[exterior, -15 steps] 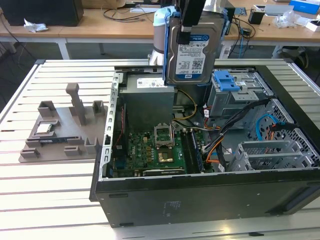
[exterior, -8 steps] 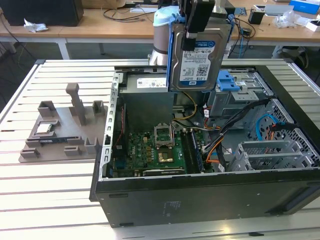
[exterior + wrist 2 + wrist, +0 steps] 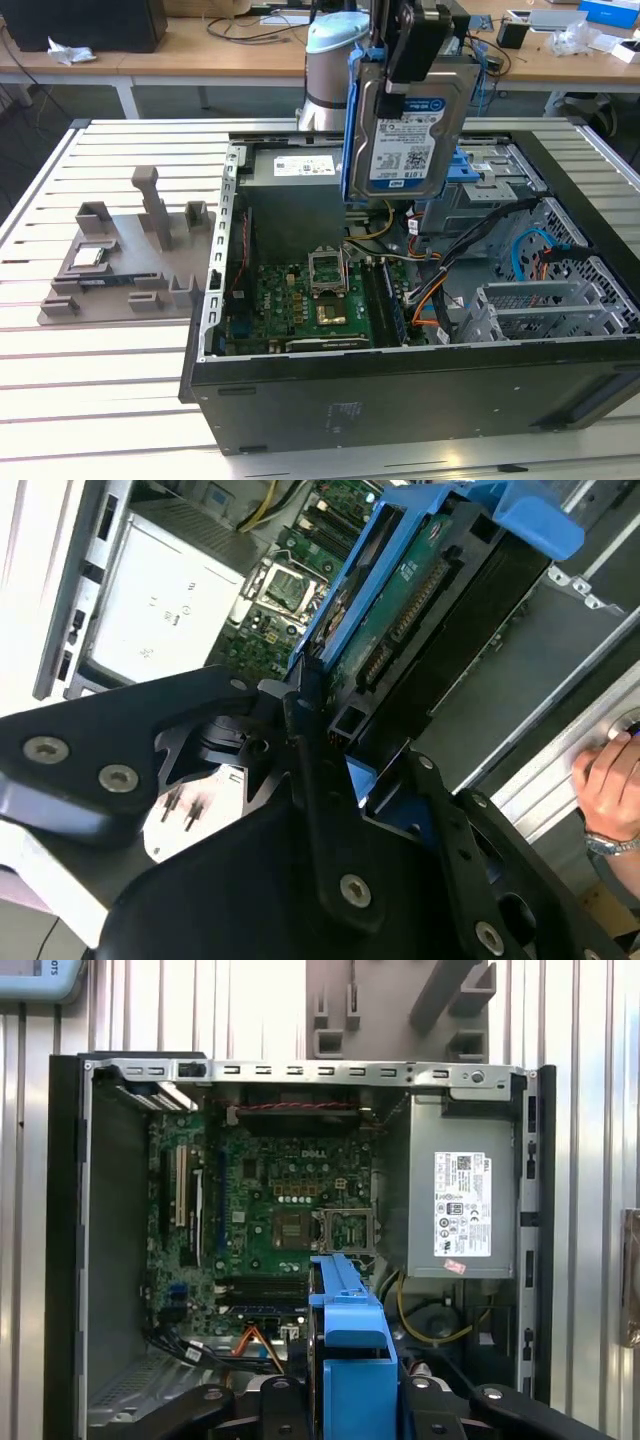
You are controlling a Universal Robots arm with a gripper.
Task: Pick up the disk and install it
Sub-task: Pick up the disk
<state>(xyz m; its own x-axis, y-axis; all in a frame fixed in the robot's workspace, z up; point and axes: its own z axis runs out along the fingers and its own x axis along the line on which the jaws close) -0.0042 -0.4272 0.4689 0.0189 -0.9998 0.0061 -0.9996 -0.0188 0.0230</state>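
I take the open computer case [image 3: 400, 390] as my reference and work across the exterior view from its left. Outside the case on that side lies a grey fixture plate [image 3: 130, 260], well apart from the work and no concern. Inside the case at the exterior view's left sit the grey power supply [image 3: 290, 200] and, just beside it, the motherboard [image 3: 300, 300] with its bare socket. The disk [image 3: 405, 140] hangs upright above the case interior, clear of every part, label facing out. The gripper [image 3: 408, 70] pinches it from above, and in the second wrist view the black fingers [image 3: 320, 810] are clamped across its blue bracket. I judge the grip narrow for a part held on edge: a slip would drop it onto the board or the socket. Further right in the case stand the drive cage [image 3: 480, 175] and a tangle of orange and blue cables [image 3: 440, 300]. The bracket could catch on the cage rim, or the cables could snag it, if the approach is tilted. In the second wrist view a person's hand [image 3: 608, 770] rests near what looks like the case's edge, which is a pinch risk.
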